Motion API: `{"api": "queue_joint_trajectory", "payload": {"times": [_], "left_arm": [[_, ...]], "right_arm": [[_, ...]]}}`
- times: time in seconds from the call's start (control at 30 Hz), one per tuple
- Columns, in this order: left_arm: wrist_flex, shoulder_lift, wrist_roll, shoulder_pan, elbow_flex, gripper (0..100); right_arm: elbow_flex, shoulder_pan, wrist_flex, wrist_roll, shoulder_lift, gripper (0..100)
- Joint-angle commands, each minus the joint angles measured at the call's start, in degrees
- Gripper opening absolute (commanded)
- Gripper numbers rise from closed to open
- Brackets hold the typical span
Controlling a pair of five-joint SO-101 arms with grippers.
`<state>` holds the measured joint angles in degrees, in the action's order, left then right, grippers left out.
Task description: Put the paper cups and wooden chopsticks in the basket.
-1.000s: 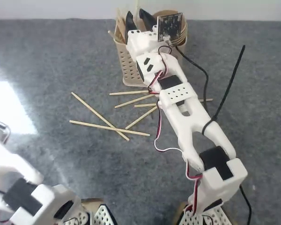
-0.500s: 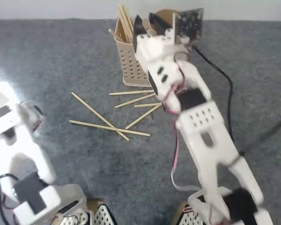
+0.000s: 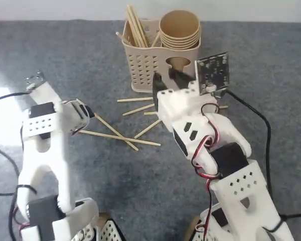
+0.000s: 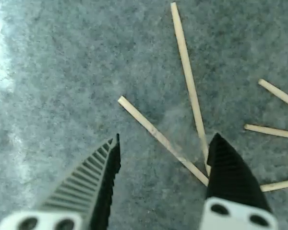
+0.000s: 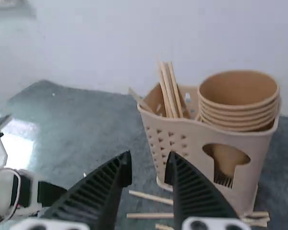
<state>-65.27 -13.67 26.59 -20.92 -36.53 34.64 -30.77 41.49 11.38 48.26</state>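
Back from the basket (image 3: 140, 70), the right gripper (image 3: 164, 79) has been withdrawn, slightly parted and empty; the paper cups (image 3: 179, 30) are stacked inside it. The left gripper (image 4: 165, 143), spread wide, has been brought over the loose chopsticks (image 3: 118, 135) before the basket, so their collection is judged next.

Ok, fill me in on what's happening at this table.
The paper cups sit stacked in the basket beside some chopsticks. Several loose chopsticks lie on the grey mat in front. The left gripper hangs open over them, holding nothing; the right gripper is open and empty, facing the basket.
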Motion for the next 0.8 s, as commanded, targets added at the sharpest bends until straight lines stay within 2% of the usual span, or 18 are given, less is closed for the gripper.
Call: {"api": "queue_joint_trajectory", "payload": {"times": [0.0,0.23,0.77], "left_arm": [[2.90,2.73,1.05,2.46,0.40,28],[6.68,11.43,1.14,4.22,0.66,28],[9.58,12.40,2.20,6.42,-2.95,28]], "right_arm": [[1.85,-0.22,2.95,-0.79,2.42,13.1],[8.97,-0.22,2.77,-0.70,2.42,12.8],[13.01,-0.57,0.48,-1.05,2.42,12.6]]}}
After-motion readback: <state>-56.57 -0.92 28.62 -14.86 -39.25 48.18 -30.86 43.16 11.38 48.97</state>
